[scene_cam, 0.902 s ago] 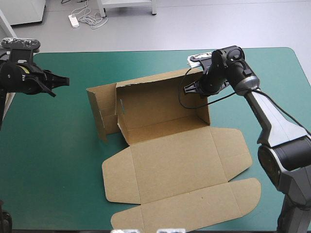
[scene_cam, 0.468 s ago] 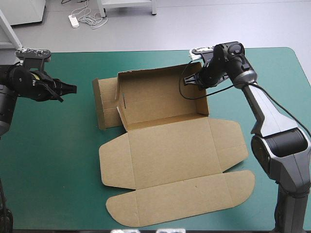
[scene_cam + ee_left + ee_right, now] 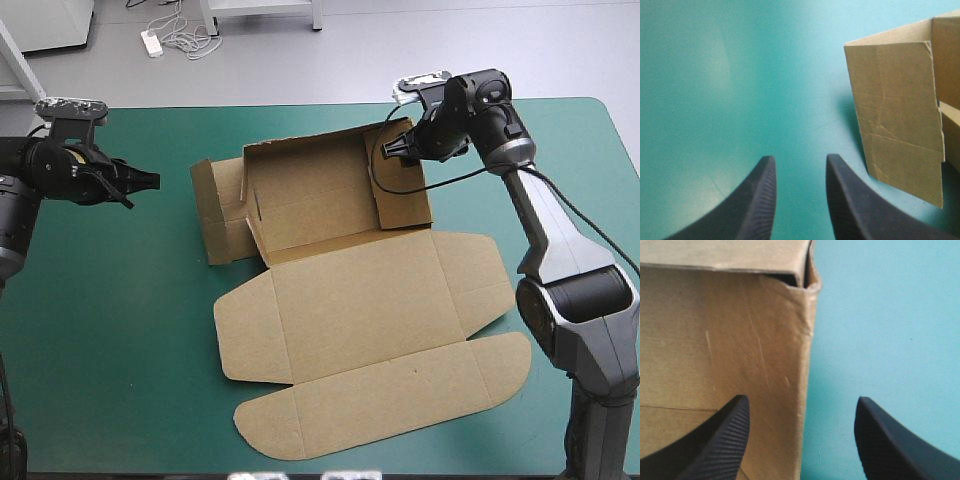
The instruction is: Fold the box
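Note:
The brown box stands on the table with its back and side walls raised. Its lid lies flat toward the front edge. One side flap stands out at the box's left end. My right gripper is at the far right corner, open. In the right wrist view its fingers straddle the upright wall edge without pinching it. My left gripper hovers left of the box, open and holding nothing. In its wrist view the side flap lies ahead and to one side.
The teal-green cover stretches wide between the left arm and the box. The table's far edge runs close behind the box's back wall. The lid's rounded front flap reaches near the front edge.
My right gripper, shut on the box's far right wall just before, has opened and let it go. The box has shifted slightly. Earlier the left arm came nearer the box; it now holds still.

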